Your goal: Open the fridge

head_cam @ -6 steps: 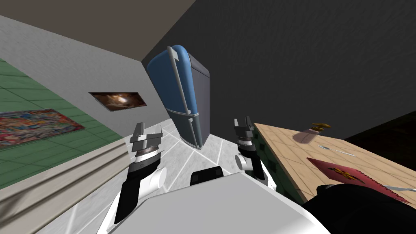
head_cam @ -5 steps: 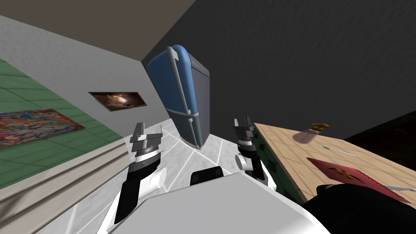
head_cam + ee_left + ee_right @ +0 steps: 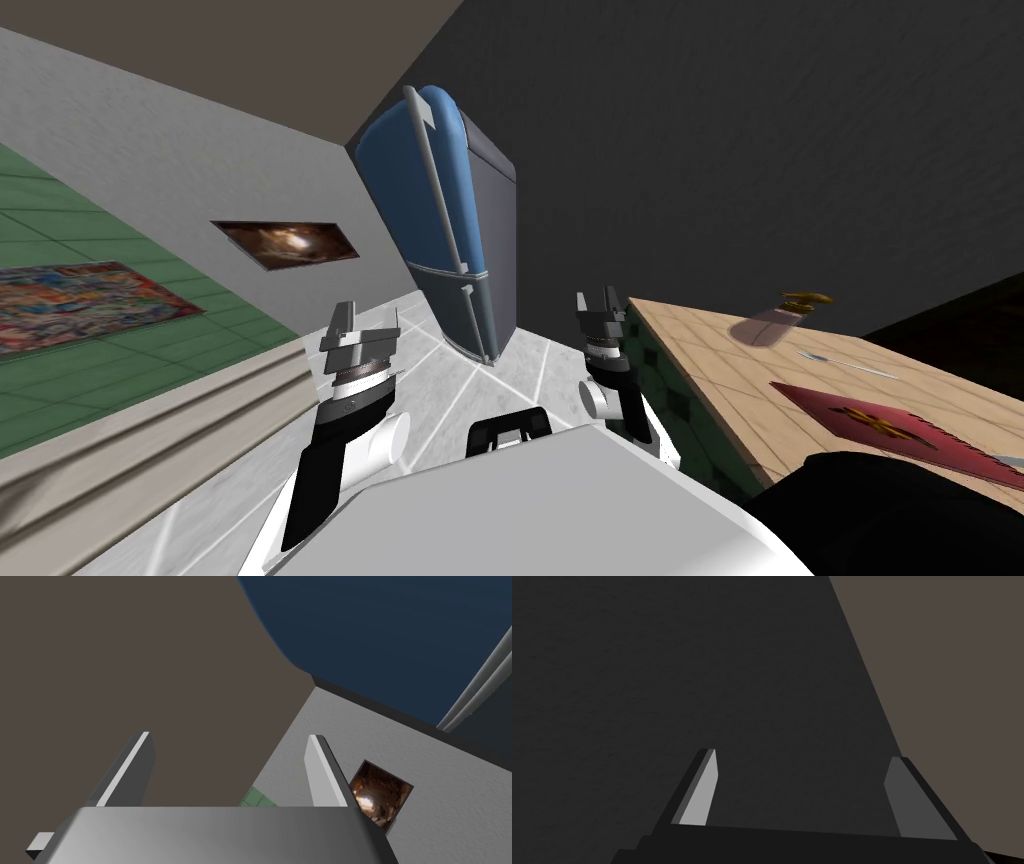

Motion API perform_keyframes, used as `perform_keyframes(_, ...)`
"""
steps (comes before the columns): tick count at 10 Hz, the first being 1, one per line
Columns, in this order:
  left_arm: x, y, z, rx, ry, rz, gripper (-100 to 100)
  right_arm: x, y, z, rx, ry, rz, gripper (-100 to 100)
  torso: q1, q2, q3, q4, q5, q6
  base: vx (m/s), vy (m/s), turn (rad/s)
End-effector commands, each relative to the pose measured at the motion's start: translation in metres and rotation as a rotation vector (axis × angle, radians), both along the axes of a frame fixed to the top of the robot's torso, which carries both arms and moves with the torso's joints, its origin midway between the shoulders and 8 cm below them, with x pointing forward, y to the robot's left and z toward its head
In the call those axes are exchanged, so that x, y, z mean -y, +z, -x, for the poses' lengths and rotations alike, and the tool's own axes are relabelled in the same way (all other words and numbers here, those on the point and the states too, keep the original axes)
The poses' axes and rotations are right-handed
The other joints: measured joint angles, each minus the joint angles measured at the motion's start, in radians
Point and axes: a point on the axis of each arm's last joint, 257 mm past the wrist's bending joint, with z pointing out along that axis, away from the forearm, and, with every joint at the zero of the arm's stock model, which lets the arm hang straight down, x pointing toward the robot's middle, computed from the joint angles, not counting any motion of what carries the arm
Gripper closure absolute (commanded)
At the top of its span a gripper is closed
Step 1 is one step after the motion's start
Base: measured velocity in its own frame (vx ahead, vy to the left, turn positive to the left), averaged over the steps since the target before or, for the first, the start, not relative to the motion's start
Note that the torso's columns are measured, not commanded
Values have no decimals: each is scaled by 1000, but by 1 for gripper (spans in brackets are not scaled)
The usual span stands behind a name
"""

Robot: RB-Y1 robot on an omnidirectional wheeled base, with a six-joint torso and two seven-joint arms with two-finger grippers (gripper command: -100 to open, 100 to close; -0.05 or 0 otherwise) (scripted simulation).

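The blue fridge (image 3: pixel 440 230) stands at upper centre of the head view, in the corner where the grey and dark walls meet. Its doors look shut, and its long grey handle (image 3: pixel 437 190) runs down the front edge. The left hand (image 3: pixel 368 318) and right hand (image 3: pixel 596 298) sit just below centre, well apart from the fridge. Each is spread and grasping nothing, probably readied for the handle. The table (image 3: pixel 700 360) at lower right hems in the right arm, so the left seems better placed.

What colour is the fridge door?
The fridge door is blue with a grey handle; best in the head view.
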Motion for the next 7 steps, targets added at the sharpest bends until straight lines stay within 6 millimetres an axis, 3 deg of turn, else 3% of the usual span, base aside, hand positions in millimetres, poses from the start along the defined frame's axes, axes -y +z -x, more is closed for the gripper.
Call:
perform_keyframes(1, 0, 0, 0, 0, 0, 0, 0, 0, 0, 0, 0, 0, 0, 0, 0, 74, -147, 74, 0, 0, 0, 0, 0)
perform_keyframes(3, 0, 0, 0, 0, 0, 0, 0, 0, 0, 0, 0, 0, 0, 0, 0, 222, -443, 221, 0, 0, 0, 0, 0)
perform_keyframes(4, 4, 0, -3, -12, -13, -33, -100, 0, 0, 0, 0, 0, 0, 0, 0, 295, -590, 295, 0, 0, 14, -6, 3)
perform_keyframes(7, 11, 1, -12, -46, -32, -100, -100, 0, 0, 0, -1, 0, 0, 0, 0, 340, -684, 341, 0, 0, 29, -16, 4)
